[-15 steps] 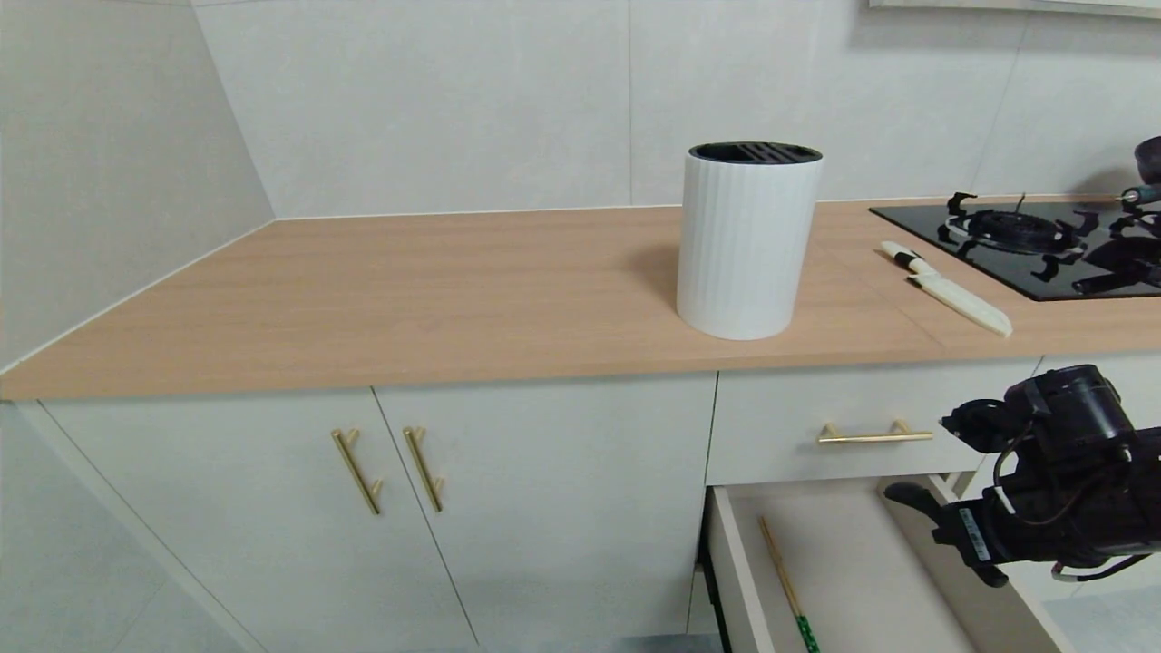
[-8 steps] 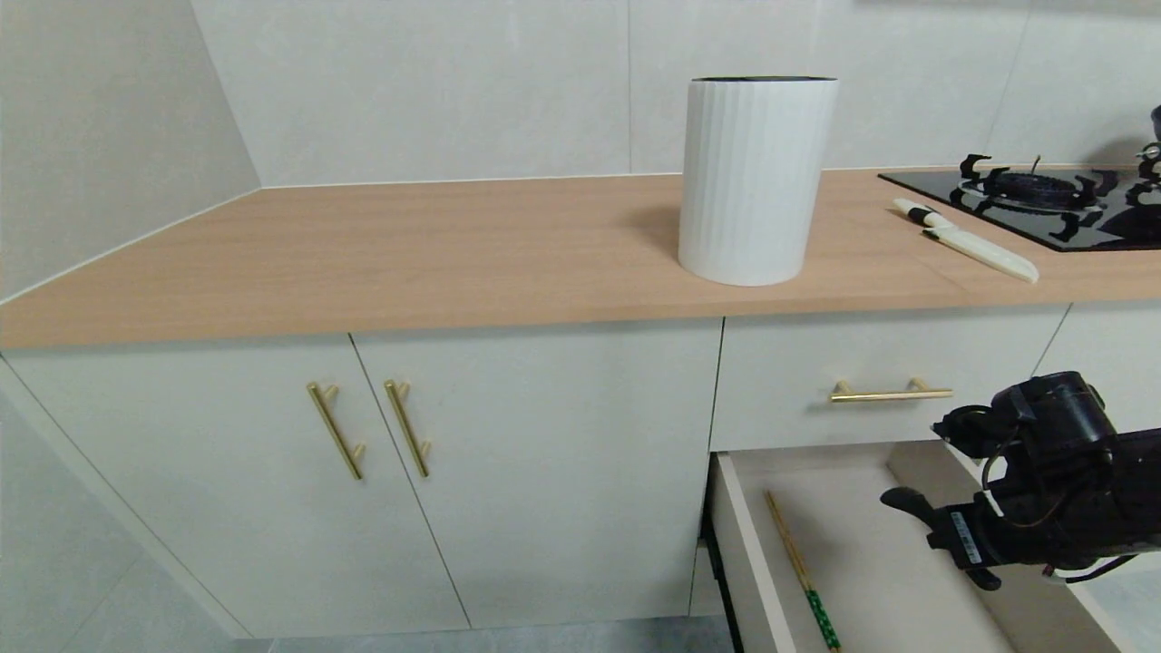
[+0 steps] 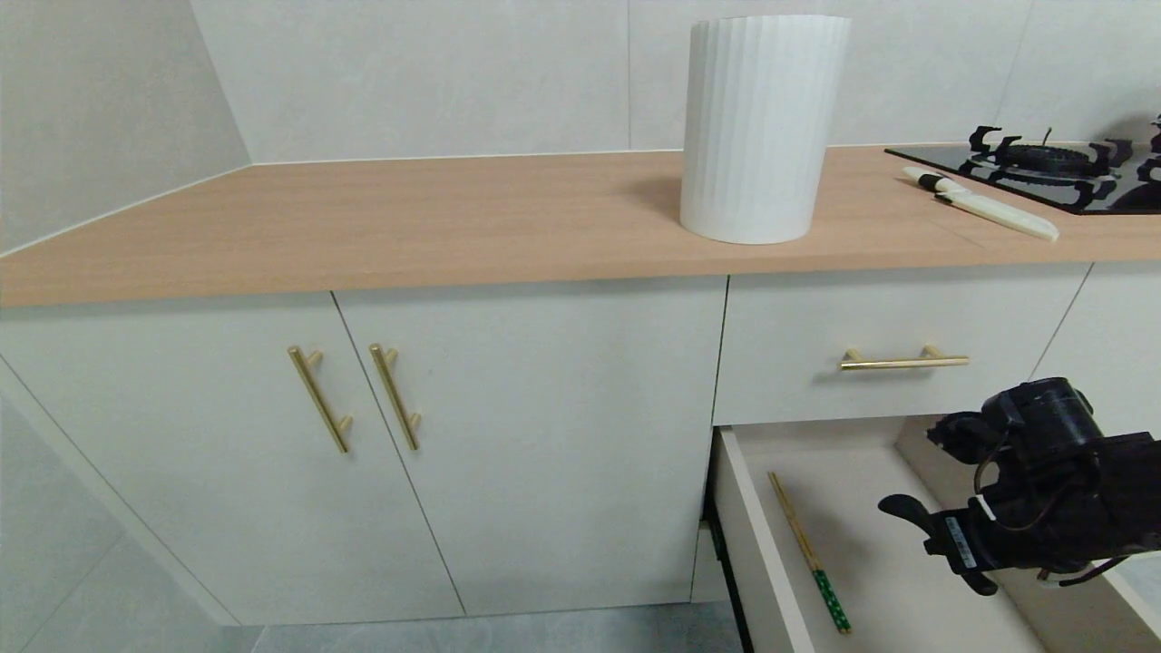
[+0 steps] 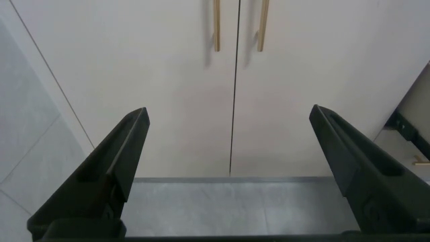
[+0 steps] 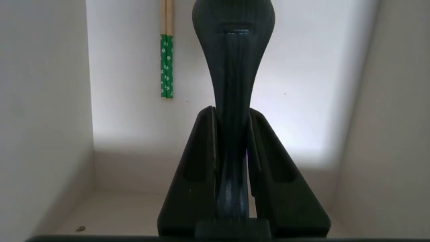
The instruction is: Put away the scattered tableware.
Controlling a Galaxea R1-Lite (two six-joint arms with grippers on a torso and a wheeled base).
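Head camera lowered, right claw [image 3: 951, 542] with black utensil [image 3: 898, 506] sunk lower toward the open drawer [image 3: 739, 508]

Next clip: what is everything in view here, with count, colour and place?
utensil: one, black, held over the open drawer
chopsticks: one pair, wood with green ends, in the open drawer
knife: one, cream, on the counter beside the stove
holder: one, white, ribbed, on the counter
stove: one, black, counter's right end
drawer: one, pale, open
counter: one, wood-coloured
left gripper: open, facing the cabinet doors
right gripper: shut on the utensil
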